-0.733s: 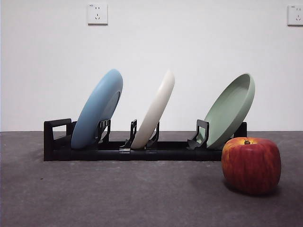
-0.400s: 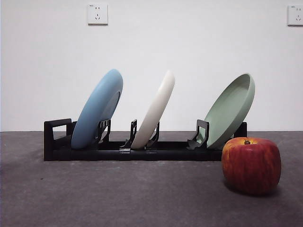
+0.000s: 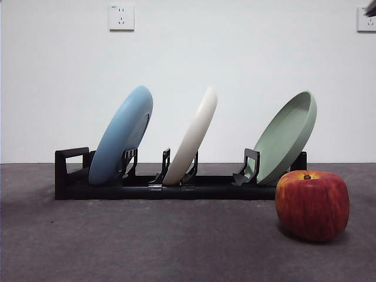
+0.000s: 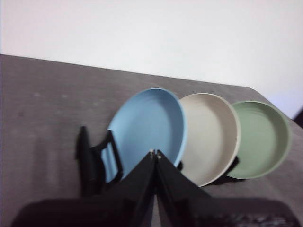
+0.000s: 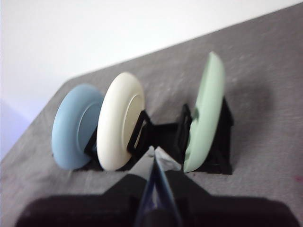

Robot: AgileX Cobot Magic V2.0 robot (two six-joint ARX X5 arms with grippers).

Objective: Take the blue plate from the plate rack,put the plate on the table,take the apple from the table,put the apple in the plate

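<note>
The blue plate [image 3: 120,138] leans in the left slot of the black plate rack [image 3: 70,176] on the grey table [image 3: 147,247]. The red apple [image 3: 312,204] stands on the table in front of the rack's right end. My left gripper [image 4: 155,152] is shut and empty, held above and apart from the blue plate [image 4: 147,125]. My right gripper [image 5: 154,151] is shut and empty, above and apart from the rack [image 5: 220,142], with the blue plate [image 5: 71,125] at the rack's far end. The apple is hidden in both wrist views.
A cream-white plate [image 3: 194,138] leans in the rack's middle slot and a sage-green plate [image 3: 285,138] in its right slot, just behind the apple. A black arm tip [image 3: 370,8] shows at the front view's top right corner. A white wall stands behind.
A dark arm tip has come into the front view's top right corner. The plates, rack and apple have not moved.
</note>
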